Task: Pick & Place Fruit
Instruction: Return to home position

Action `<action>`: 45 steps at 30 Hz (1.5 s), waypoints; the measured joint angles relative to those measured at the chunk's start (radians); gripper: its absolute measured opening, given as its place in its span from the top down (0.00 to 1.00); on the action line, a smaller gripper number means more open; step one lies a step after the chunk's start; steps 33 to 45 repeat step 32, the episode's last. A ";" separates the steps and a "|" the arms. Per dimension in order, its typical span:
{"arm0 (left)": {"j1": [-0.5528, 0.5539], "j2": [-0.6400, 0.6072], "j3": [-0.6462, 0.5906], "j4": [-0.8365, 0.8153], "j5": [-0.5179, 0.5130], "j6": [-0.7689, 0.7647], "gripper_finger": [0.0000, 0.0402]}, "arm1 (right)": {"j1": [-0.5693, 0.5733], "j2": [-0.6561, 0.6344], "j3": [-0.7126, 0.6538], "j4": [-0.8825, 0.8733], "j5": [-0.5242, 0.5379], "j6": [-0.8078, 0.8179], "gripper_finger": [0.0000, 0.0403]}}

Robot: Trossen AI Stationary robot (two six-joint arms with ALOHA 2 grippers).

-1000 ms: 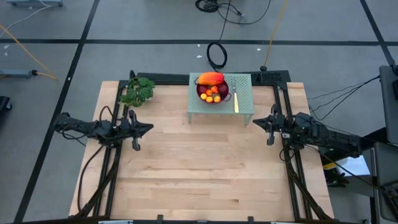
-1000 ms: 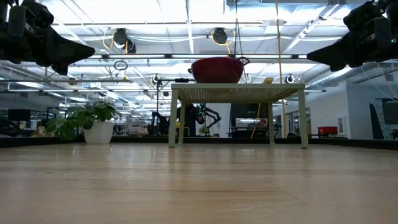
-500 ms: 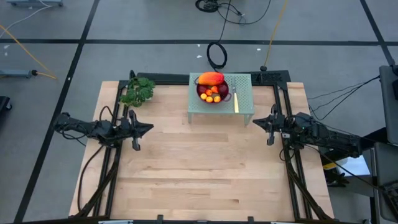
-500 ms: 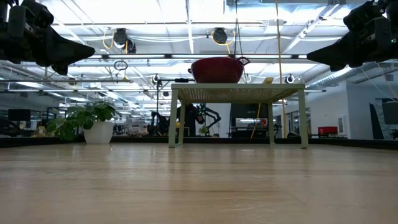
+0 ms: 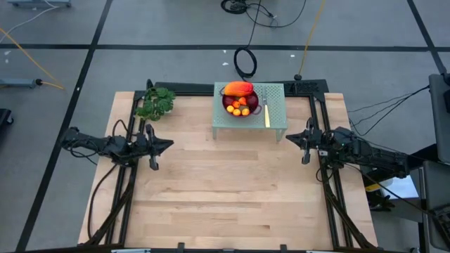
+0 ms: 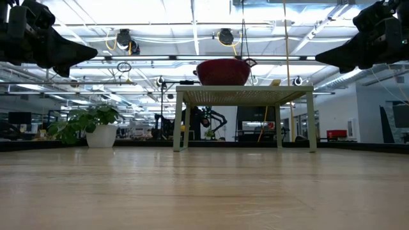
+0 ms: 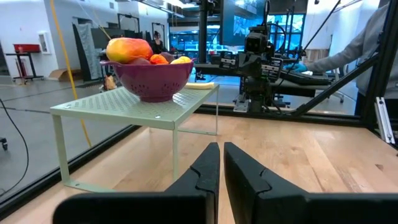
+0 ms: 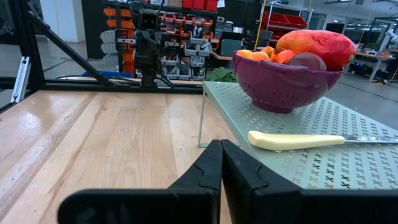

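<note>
We find the table (image 5: 225, 197) bare of fruit ahead of both sets of jaws. The shelf (image 5: 275, 121) stands ahead of and between the two grippers, well apart from each. The left gripper (image 5: 167, 145) hangs with its jaws pressed together, holding nothing. The right gripper (image 5: 291, 138) faces it, jaws likewise closed and empty. The bowl (image 7: 154, 78) sits on the shelf, well beyond both jaws. The fruit (image 8: 314, 46) is heaped in the bowl, its largest piece riding above the rim. The knife (image 8: 292, 140) lies on the shelf just beside the bowl, on the side nearer the right jaws. We judge the remaining risk small. A stray swing of the right arm towards the shelf could sweep the knife off or jolt the bowl and spill the top piece.
</note>
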 joint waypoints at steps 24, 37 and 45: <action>0.000 0.000 0.000 0.000 0.000 0.000 0.94 | 0.000 0.000 0.000 0.000 0.000 0.000 1.00; 0.000 0.000 0.000 0.000 0.000 0.000 0.94 | 0.000 0.000 0.000 0.000 0.000 0.000 1.00; 0.000 0.000 0.000 0.000 0.000 0.000 0.94 | 0.000 0.000 0.000 0.000 0.000 0.000 1.00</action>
